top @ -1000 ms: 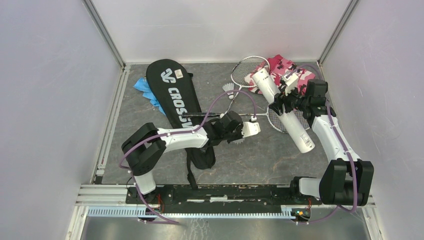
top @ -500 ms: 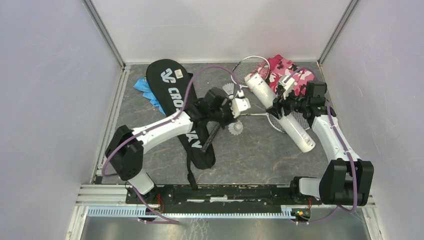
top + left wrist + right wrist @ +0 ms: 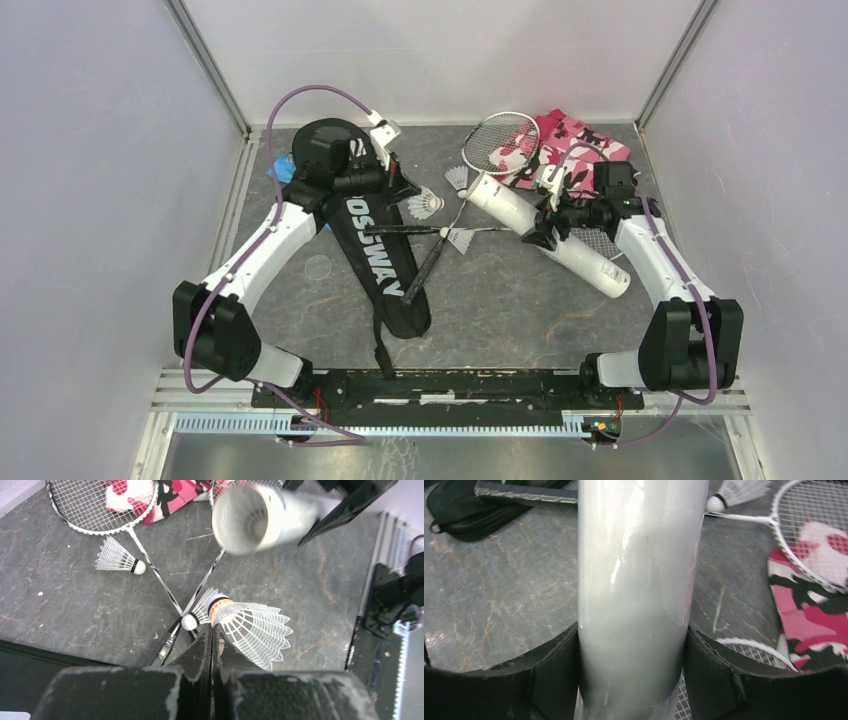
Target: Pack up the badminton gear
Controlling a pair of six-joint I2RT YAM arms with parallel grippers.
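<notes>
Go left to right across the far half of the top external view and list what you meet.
Blue cloth → black racket bag → held shuttlecock → loose shuttlecock → white tube.

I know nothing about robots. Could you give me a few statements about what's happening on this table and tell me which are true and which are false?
1. The right fingers are clamped around the white tube. True.
2. The left fingers hold a racket handle. False: they are shut on a white shuttlecock.
3. One racket has its head lying over the pink camouflage cloth. True.
4. Both rackets are packed inside the black bag. False: that racket and the other racket lie out in the open with their shafts crossed.
</notes>
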